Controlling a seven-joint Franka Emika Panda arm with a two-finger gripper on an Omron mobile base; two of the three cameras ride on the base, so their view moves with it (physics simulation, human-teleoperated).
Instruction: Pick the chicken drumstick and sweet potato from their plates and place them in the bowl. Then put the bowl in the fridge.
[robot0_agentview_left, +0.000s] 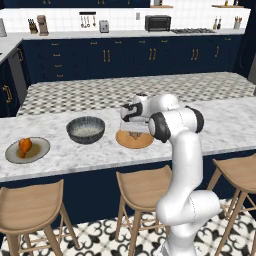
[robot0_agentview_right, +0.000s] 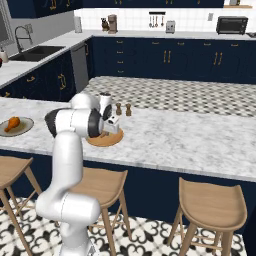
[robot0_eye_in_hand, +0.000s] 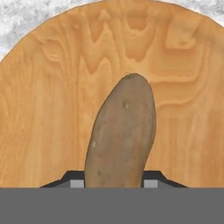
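Jaws flank the near end of the sweet potato (robot0_eye_in_hand: 123, 131) in the hand view, one dark tip (robot0_eye_in_hand: 70, 177) showing on each side of it at the bottom edge, close in against its sides; whether they have bitten yet I cannot tell. The potato lies flat on the wooden plate (robot0_eye_in_hand: 39, 109), its long axis running from between the tips up toward the middle of the plate, rounded far end pointing away from the hand. It looks firm, dull-skinned and light, so it should neither crush nor slip much. Its sides taper, though, so a hold across the thickest part of the body seems safer than one near an end.

From the left base view, the gripper (robot0_agentview_left: 131, 125) hangs low over that wooden plate (robot0_agentview_left: 135, 141) on the marble surface (robot0_agentview_left: 225, 125). The bowl (robot0_agentview_left: 86, 129) stands just to the plate's left, apart from it, and further left the chicken drumstick (robot0_agentview_left: 24, 145) rests on the grey-green plate (robot0_agentview_left: 40, 150).

From the right base view, the arm's elbow covers much of the wooden plate (robot0_agentview_right: 110, 141); the drumstick (robot0_agentview_right: 12, 123) lies on its plate (robot0_agentview_right: 25, 127), thin end toward the counter's front edge.
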